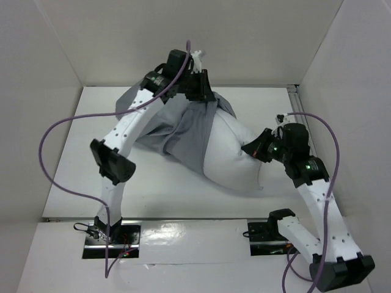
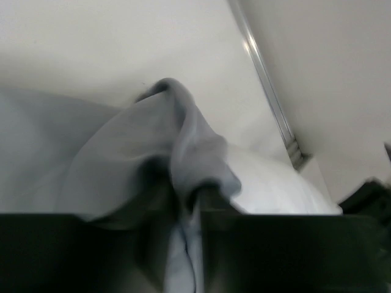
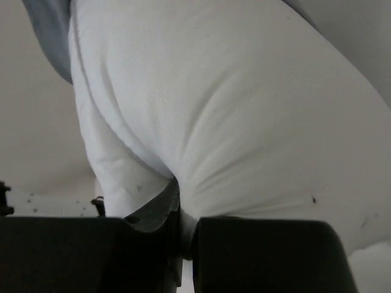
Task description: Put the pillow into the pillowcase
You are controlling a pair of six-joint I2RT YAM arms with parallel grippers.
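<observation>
The white pillow (image 1: 232, 155) is held up over the table, right of the middle, its far end under the blue-grey pillowcase (image 1: 186, 131). My left gripper (image 1: 198, 91) is shut on a pinched fold of the pillowcase (image 2: 183, 159) at the far end and holds it raised. In the left wrist view the pillow (image 2: 275, 189) shows beneath the cloth. My right gripper (image 1: 253, 149) is shut on a pinch of the pillow (image 3: 232, 116) at its right side. A corner of the pillowcase (image 3: 52, 36) shows at the top left of the right wrist view.
White walls close in the table on the left, back and right. A metal rail (image 1: 295, 91) runs along the back right corner; it also shows in the left wrist view (image 2: 269, 85). Purple cables (image 1: 52, 140) loop from both arms.
</observation>
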